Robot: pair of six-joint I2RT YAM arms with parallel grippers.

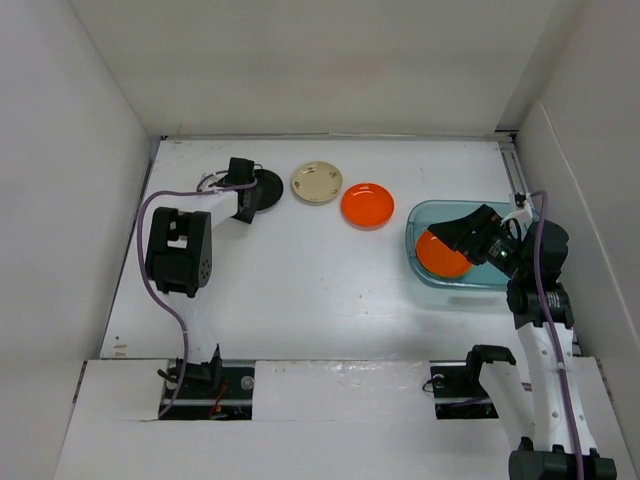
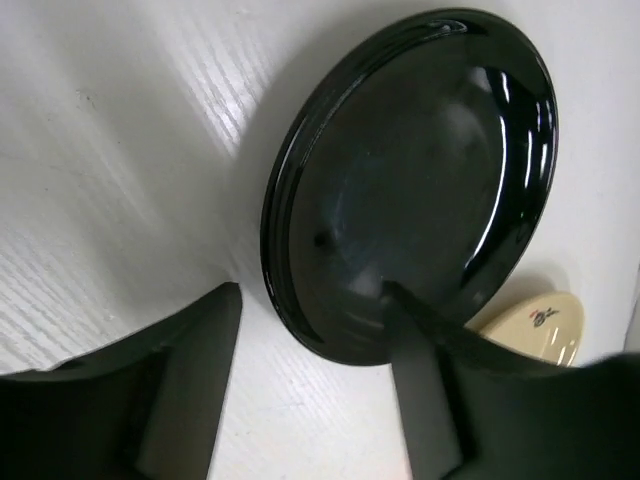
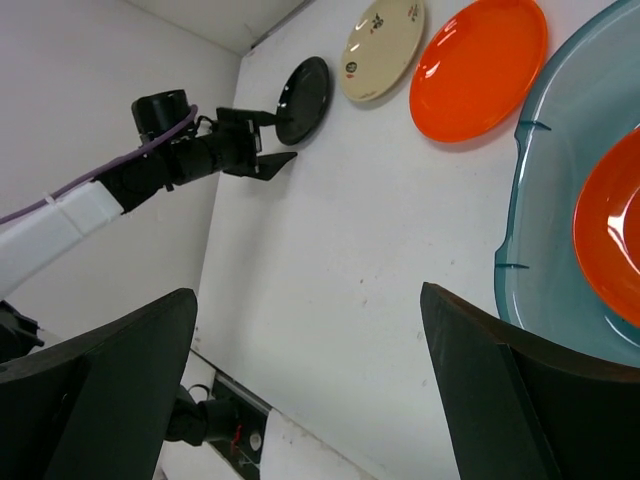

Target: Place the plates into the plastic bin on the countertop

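A black plate (image 1: 268, 184) lies at the back left of the white countertop (image 1: 320, 290). My left gripper (image 1: 243, 203) is open with its jaws straddling the plate's near rim. In the left wrist view one finger (image 2: 420, 380) lies against the black plate (image 2: 420, 170) and the other (image 2: 190, 380) stands off it. A cream plate (image 1: 316, 182) and an orange plate (image 1: 367, 205) lie to its right. The teal bin (image 1: 440, 212) at the right holds another orange plate (image 1: 438, 256). My right gripper (image 1: 458, 232) hangs open and empty over the bin.
White walls close in the left, back and right sides. The right wrist view shows the bin's rim (image 3: 520, 200), the orange plate inside it (image 3: 610, 240), the loose orange plate (image 3: 480, 68), the cream plate (image 3: 383, 35) and the left arm (image 3: 180, 160).
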